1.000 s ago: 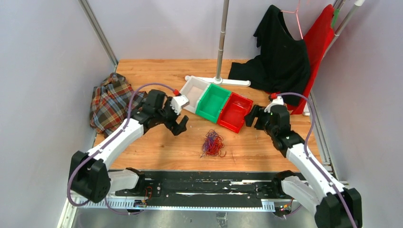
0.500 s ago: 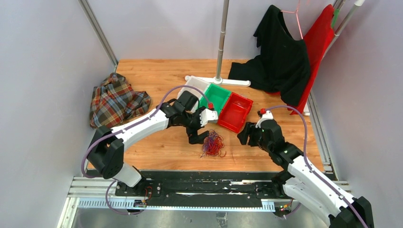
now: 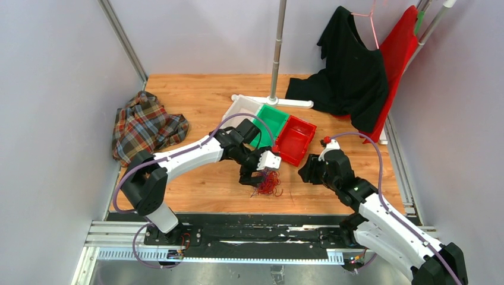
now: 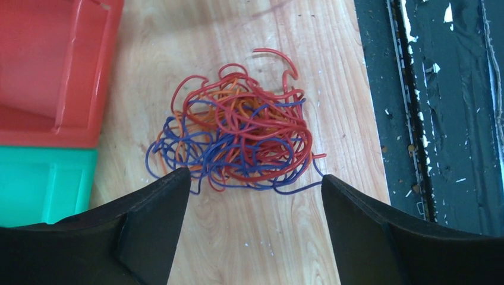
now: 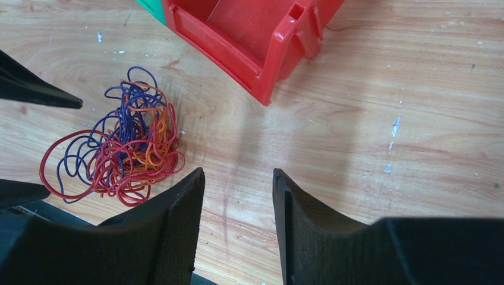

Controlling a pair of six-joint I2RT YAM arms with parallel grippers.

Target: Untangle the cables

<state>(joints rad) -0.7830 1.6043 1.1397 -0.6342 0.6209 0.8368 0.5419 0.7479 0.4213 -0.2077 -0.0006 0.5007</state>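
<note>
The cables (image 3: 268,183) are a small tangled clump of thin red, orange and purple wires lying on the wooden table near its front edge. In the left wrist view the cables (image 4: 238,142) sit just beyond my left gripper (image 4: 255,176), whose jaws stand wide open on either side of the clump's near end, holding nothing. From above, the left gripper (image 3: 257,174) hovers at the clump's left side. My right gripper (image 3: 306,172) is to the right of the clump, apart from it. In its own view the right gripper (image 5: 238,172) is open with bare wood between its fingers, and the cables (image 5: 119,148) lie to the left.
A red bin (image 3: 294,139), a green bin (image 3: 267,126) and a white bin (image 3: 242,113) stand in a row behind the clump. A plaid cloth (image 3: 142,127) lies far left. A black garment (image 3: 347,71) and a pole stand (image 3: 274,53) are at the back. A black rail (image 3: 261,231) runs along the near edge.
The left arm has swung right and down to the clump. The right arm has come forward and left toward it, and its jaws have narrowed.
</note>
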